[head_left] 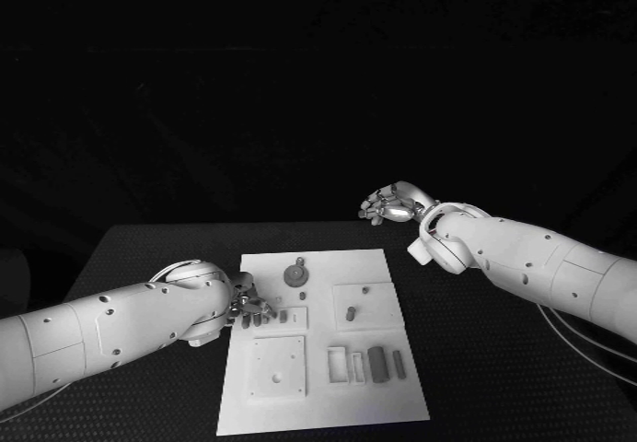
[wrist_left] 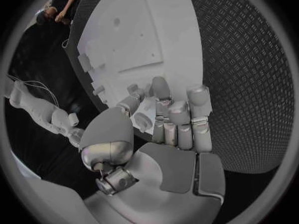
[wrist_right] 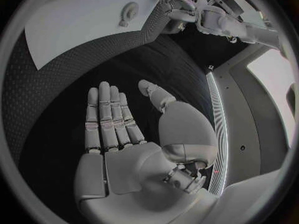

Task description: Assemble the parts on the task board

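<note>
White task board (head_left: 399,405) lies mid-table, small grey parts (head_left: 378,362) resting in its recesses. Left hand (head_left: 247,306) hovers at its left edge, fingers curled closed, holding nothing. Right hand (head_left: 389,204) is raised beyond, flat and empty. Parts look light, rigid, best pinched by their sides.

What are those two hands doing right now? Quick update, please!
Left hand at the task board's left edge, fingers over a small part. Right hand open, raised beyond the board. Nothing in the way.
</note>
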